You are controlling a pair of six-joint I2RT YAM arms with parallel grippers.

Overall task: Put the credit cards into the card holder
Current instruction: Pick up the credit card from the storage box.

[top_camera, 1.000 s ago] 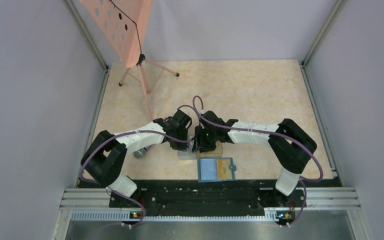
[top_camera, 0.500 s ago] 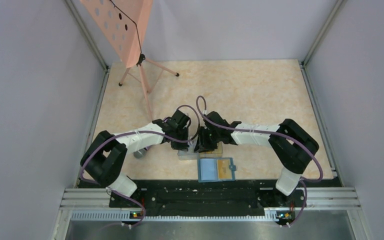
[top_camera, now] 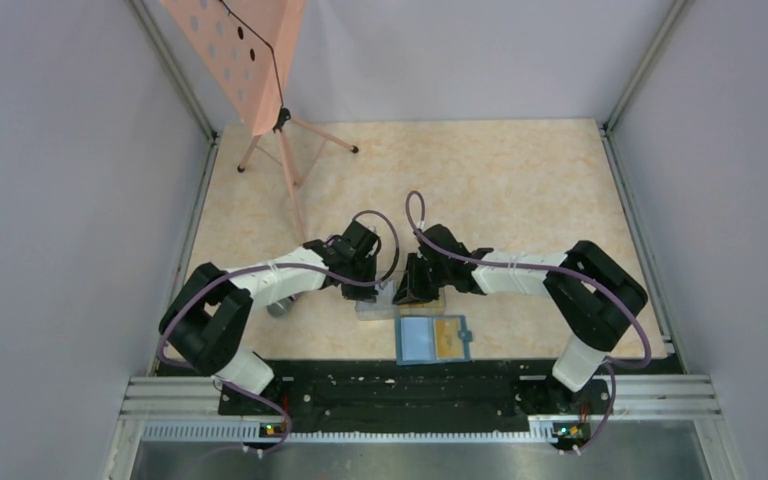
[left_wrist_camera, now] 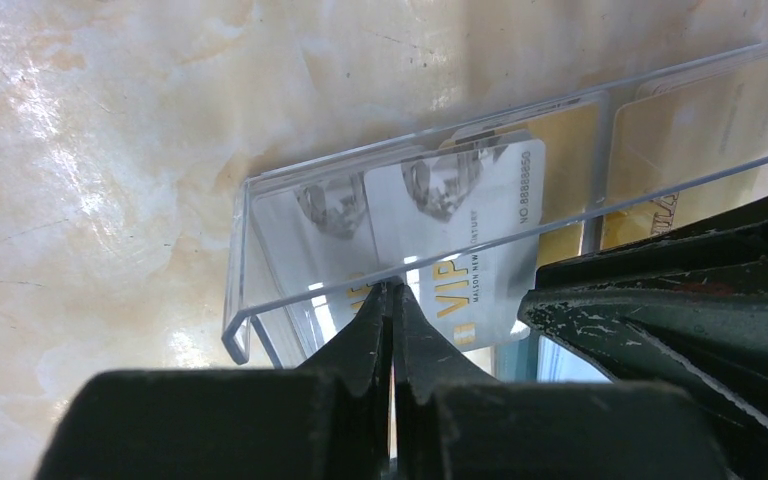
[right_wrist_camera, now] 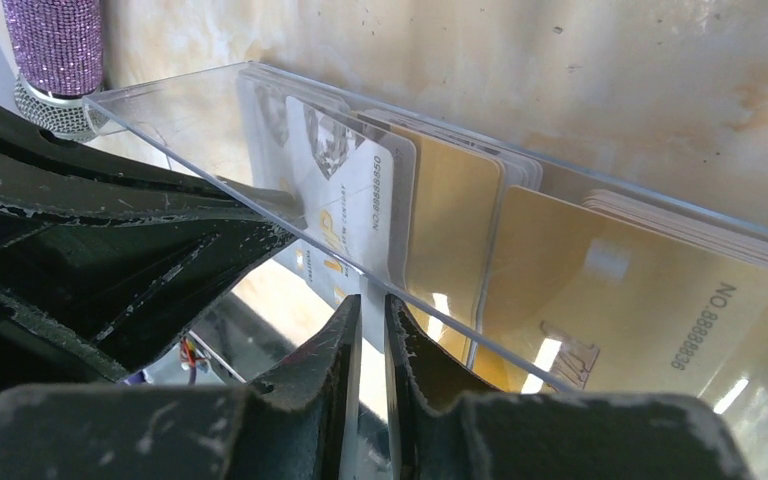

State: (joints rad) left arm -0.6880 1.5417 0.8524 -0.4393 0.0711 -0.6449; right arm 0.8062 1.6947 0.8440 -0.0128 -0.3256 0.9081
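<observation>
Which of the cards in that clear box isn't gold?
The silver-white VIP card, printed with diamonds, at the left end of the clear box in the left wrist view. The gold cards stand beside it.

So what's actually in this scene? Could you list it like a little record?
clear tray: holds the cards, sits between both grippers
white VIP card: frontmost in the tray
gold cards: behind and beside it
left gripper: fingers pressed shut at the white card's edge
right gripper: still closing, a thin gap between its fingertips
card holder: open, flat, nearer the arm bases
extras: purple glitter cylinder, pink stand
</observation>
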